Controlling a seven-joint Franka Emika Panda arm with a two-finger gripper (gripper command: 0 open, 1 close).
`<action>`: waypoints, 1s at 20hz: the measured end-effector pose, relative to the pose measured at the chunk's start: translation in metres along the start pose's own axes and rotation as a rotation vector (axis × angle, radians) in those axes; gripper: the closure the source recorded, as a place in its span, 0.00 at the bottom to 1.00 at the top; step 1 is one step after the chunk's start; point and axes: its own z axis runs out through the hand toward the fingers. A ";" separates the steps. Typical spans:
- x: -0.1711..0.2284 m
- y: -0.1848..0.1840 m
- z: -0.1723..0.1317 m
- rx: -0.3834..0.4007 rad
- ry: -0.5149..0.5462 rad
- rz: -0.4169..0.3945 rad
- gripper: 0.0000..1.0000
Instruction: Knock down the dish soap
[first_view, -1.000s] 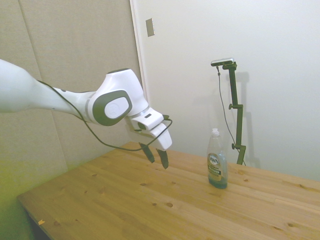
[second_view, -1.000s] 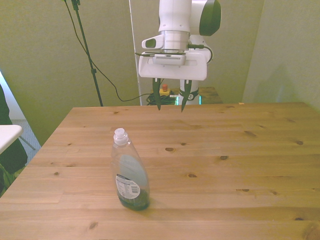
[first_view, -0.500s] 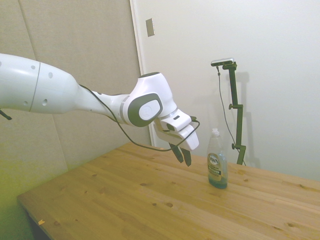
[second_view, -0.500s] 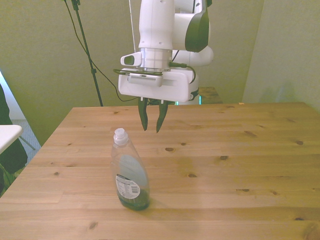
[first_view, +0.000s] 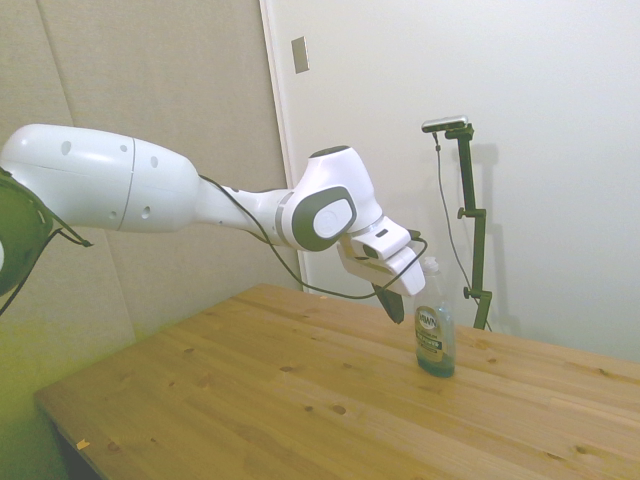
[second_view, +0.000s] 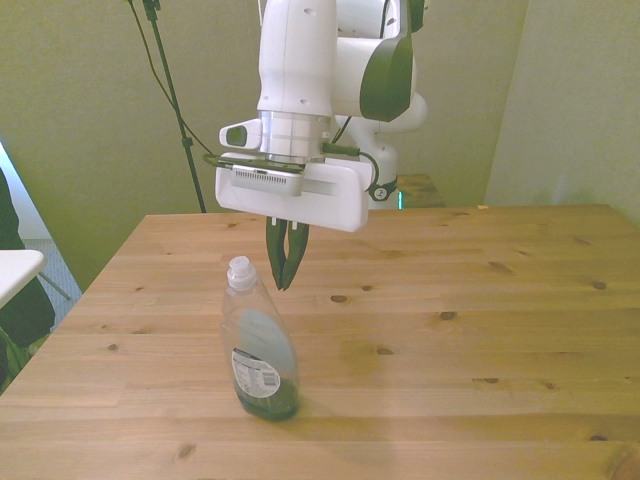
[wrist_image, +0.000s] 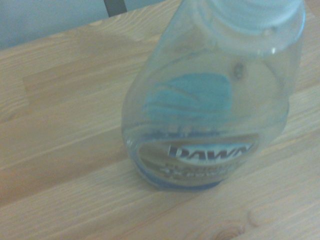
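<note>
Slim clear plastic dish soap bottle with white cap (second_view: 257, 343) stands upright near the wooden tabletop (second_view: 480, 330) front-left edge in the front view; white two-finger tool (second_view: 285, 262), fingers pinched together, sits just behind its neck, probably lined up for a high shove to topple it.

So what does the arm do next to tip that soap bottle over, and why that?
Probably a short push onward into the bottle's upper part. The dish soap stands upright on the table, and the gripper, fingers closed together, hangs just behind its white cap at neck height. In the side view it looks almost touching. A nudge that high up should tip such a slim bottle.
</note>
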 end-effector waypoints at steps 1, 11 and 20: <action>0.005 -0.002 0.001 -0.001 0.004 0.006 1.00; 0.052 -0.033 0.036 0.036 0.044 0.123 1.00; 0.055 -0.066 0.058 0.054 0.065 0.137 1.00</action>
